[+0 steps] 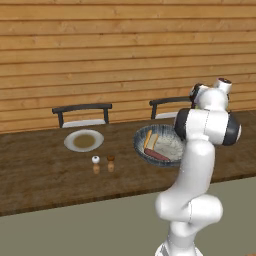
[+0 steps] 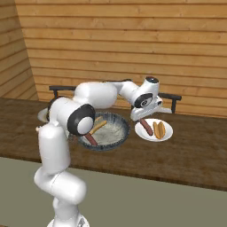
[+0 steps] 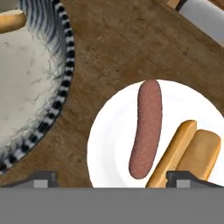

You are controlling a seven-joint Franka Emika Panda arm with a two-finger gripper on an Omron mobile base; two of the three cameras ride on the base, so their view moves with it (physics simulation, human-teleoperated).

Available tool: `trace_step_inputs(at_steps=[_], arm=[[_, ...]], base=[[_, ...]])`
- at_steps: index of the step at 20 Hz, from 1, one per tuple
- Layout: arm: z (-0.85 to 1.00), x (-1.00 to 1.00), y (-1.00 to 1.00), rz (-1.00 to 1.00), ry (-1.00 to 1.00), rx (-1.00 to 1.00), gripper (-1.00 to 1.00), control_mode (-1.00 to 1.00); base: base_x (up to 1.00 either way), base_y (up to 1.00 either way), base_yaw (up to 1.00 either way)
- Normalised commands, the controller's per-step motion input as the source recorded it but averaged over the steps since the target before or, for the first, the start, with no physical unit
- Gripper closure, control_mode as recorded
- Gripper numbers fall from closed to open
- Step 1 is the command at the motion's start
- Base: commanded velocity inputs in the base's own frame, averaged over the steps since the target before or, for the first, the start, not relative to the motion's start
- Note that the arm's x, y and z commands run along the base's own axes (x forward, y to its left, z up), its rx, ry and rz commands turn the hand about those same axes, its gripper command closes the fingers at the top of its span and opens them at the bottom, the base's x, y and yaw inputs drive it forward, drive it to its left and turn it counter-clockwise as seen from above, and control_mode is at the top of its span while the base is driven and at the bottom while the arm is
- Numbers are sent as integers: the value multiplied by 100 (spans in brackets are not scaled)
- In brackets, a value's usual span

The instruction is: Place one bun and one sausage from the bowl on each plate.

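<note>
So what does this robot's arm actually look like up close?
A thick, rounded arm of glossy white segments, with dark bands at the joints. Its white wrist carries a flat gripper with two small dark grey finger tips. No loose cables or markings can be seen.

Arm reaches fwd from base, elbow bent, forearm stretched to robot's right, wrist tipped down. Gripper [image 2: 144, 120] points downward, jaws spread wide, nothing between them. In hand view fingertips [image 3: 43, 178] sit far apart at bottom edge, left & right.
</note>
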Motion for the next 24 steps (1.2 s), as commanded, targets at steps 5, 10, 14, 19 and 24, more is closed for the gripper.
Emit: trace_step_inputs(at_steps=[5,10,14,19,24], arm=[[57,-100,99,0,-26,5,-100,-100],[33,-81,100,-1,-6,11,-100,-100],[0,-1,99,-1,23,21,-100,-100],[-1,56,67,4,50,17,-100,-100],[-46,36,37,8,36,0,-100,-100]], base=[[0,0,0],[0,0,0],[0,0,0],[0,0,0],[0,0,0]])
